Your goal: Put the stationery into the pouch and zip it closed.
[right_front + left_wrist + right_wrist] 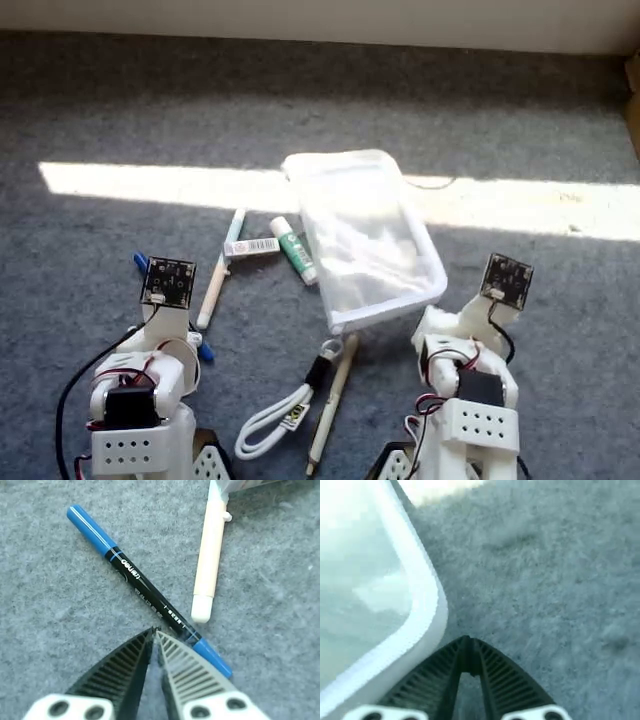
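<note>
Left claw [155,630] closed by pen [141,583]; right claw [466,639] closed beside pouch [367,585].

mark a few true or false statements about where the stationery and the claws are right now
1. The left claw is shut, its tips close to the blue marker. True.
2. The glue stick is inside the pouch. False: it lies on the carpet beside the pouch.
3. The right claw grips the pouch's edge. False: it is shut on nothing, beside the pouch.
4. The white cable lies between the two arms. True.
</note>
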{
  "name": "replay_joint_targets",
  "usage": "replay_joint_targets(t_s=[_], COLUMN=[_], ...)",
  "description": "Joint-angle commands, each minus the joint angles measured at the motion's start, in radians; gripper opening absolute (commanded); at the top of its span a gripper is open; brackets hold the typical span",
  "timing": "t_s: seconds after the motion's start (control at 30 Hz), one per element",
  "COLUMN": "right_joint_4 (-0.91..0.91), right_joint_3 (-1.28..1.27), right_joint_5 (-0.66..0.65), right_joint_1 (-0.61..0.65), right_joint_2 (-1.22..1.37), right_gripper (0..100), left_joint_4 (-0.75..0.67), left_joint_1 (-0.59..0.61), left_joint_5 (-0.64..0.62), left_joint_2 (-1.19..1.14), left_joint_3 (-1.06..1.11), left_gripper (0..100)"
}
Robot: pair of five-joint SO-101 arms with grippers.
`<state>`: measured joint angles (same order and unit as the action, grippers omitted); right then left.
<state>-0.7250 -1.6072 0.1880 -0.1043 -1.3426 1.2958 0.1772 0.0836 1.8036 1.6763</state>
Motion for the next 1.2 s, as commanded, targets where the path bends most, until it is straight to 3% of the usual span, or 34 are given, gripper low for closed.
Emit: replay_joint_targets(t_s=[0.0, 0.17, 0.37, 0.57, 0.83, 1.07, 1.17], right_joint_4=[-0.015, -0.119, -0.334, -0.487, -0.526, -0.527, -0.526], right_joint_3=[0.134, 0.300, 0.509, 0.625, 0.642, 0.743, 0.765], right_joint_5=[0.021, 0.023, 0.032, 0.190, 0.265, 0.333, 0.347], right_joint_1=[0.004, 0.038, 0.208, 0.423, 0.680, 0.812, 0.868], right_joint_2=[-0.010, -0.007, -0.004, -0.001, 0.039, 0.360, 0.456], right_gripper=[0.5, 0.5, 0.5, 0.5, 0.6, 0.9, 8.3], left_joint_4=[0.003, 0.008, 0.008, 0.009, 0.009, 0.009, 0.009], left_joint_1=[0.010, 0.010, 0.010, 0.010, 0.010, 0.010, 0.010], left_joint_5=[-0.008, -0.008, -0.008, -0.008, -0.008, -0.008, -0.008], left_joint_2=[0.008, 0.008, 0.008, 0.008, 0.008, 0.008, 0.008], left_joint_3=[0.019, 0.019, 0.019, 0.019, 0.019, 0.019, 0.019], left_gripper=[1, 1, 1, 1, 1, 1, 1])
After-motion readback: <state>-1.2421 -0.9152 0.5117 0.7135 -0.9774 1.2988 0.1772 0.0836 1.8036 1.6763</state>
